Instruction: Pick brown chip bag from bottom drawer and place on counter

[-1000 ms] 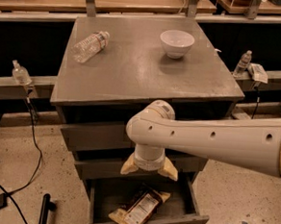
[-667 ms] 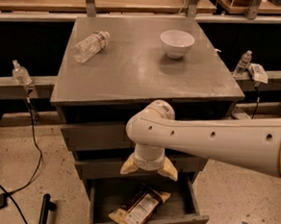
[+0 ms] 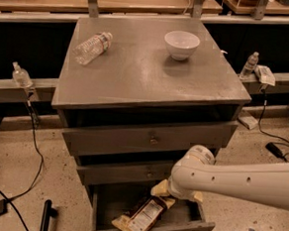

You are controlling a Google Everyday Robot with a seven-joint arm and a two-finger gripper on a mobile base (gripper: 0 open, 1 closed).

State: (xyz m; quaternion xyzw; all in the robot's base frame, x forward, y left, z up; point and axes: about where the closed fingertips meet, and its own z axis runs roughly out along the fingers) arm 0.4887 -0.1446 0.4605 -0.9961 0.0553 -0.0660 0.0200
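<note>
The brown chip bag [image 3: 145, 214] lies slantwise in the open bottom drawer [image 3: 202, 225], its lower end resting on the drawer's front rim and its white label facing up. My gripper [image 3: 178, 195] hangs under the white wrist, inside the drawer opening and just above the bag's upper end. Its cream fingers [image 3: 161, 188] show spread to either side of the wrist, open and holding nothing. The grey counter [image 3: 147, 83] is the cabinet's top, above the drawers.
A white bowl [image 3: 181, 44] and a lying clear water bottle [image 3: 92, 47] sit on the counter. Two shallower drawers [image 3: 150, 138] stick out slightly above the open one. Small bottles [image 3: 21, 74] stand on side rails. Cables and a black object [image 3: 45, 219] lie on the floor.
My arm has dropped and shifted right, bringing the gripper from in front of the middle drawers down into the bottom drawer over the bag. The bag has not moved.
</note>
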